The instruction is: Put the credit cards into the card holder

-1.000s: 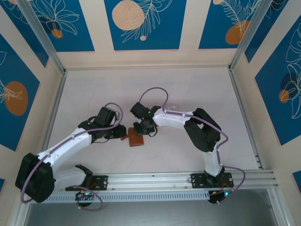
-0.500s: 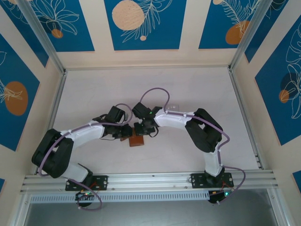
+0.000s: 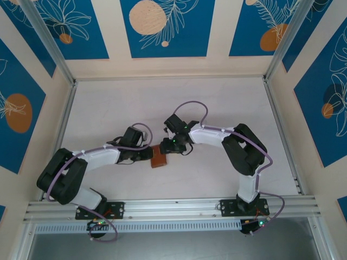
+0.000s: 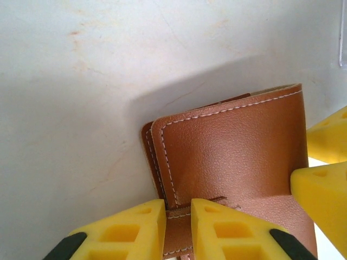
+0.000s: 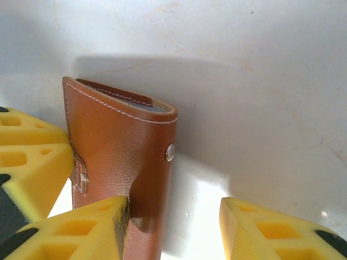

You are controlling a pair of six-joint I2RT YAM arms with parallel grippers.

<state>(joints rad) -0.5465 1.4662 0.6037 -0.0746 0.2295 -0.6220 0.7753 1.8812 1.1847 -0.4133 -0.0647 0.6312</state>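
At the bottom middle of the left wrist view, the left gripper [image 4: 178, 216] has its yellow pads drawn nearly together on the thin tab [image 4: 179, 234] of the card holder [image 4: 233, 157]. That is a pinch on a narrow strip of leather, not on the body. The first risk starts there: a strip that slim could slide out of the foam if the arm pulls or lifts. With only one small point held, the holder could also swing or twist round it. The holder sits just below the middle of the overhead view, between the two wrists, and it is folded shut on the pale table [image 4: 81, 81]. A grey-blue sliver shows at its mouth in the right wrist view, though I cannot tell whether that is sleeve or card. While it is folded, nothing can go in, and the smooth table may let it skate away when pushed. A metal stud [image 5: 170, 153] shows on the cover's right edge. Further right, the right gripper [image 5: 173, 227] stands with its jaws well apart. Its left pad [image 5: 81, 233] overlaps the cover and the other pad is off to the lower right, touching nothing. If those jaws closed here, they might clamp both leaves together instead of parting them. The two sets of yellow pads crowd the same small wallet, so a careless move could knock one against the other.
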